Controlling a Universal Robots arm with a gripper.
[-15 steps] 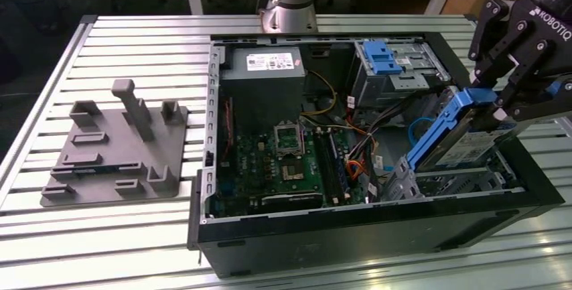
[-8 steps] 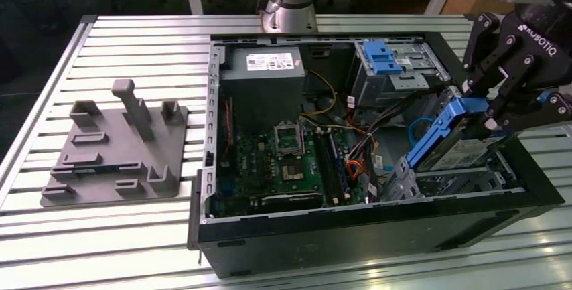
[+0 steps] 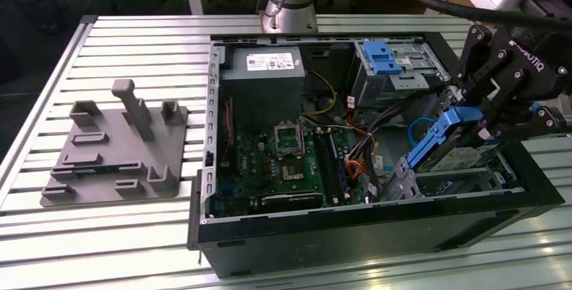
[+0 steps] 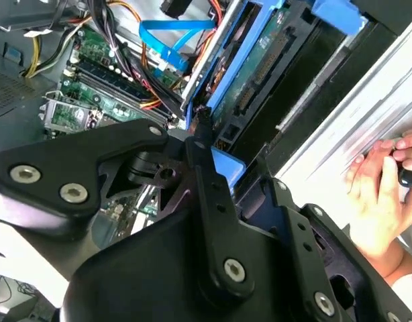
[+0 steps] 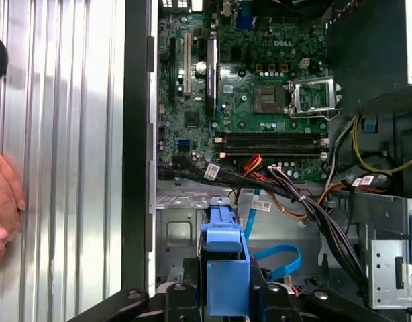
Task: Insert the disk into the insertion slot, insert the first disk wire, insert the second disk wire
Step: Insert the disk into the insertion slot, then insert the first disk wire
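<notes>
One pincer (image 3: 467, 124), and it is clamped on the one disk (image 3: 451, 159), its black fingers gripping the blue carrier at the upper end. The disk leans steeply over the insertion slot (image 3: 473, 179), at the exterior view's right inside the computer case (image 3: 358, 226). Its lower end is down at the cage and its upper end is raised.

One flat blue second disk wire (image 5: 281, 258) loops loose just beside the disk, near a bundle of black and orange cables. There is one motherboard (image 5: 260, 87), one taller bay with a blue latch (image 3: 384, 59) and one grey fixture (image 3: 116, 149) well apart on the slatted table (image 3: 134, 236).

The exterior view gives the whole case and the disk's tilt. The first wrist view looks along the blue carrier between the fingers, with a person's hand (image 5: 1, 201) on the table outside the case. The second wrist view shows the disk's underside, a green circuit board with a dark connector, framed in bright blue.

The disk is flat and rectangular, with a silver body.
</notes>
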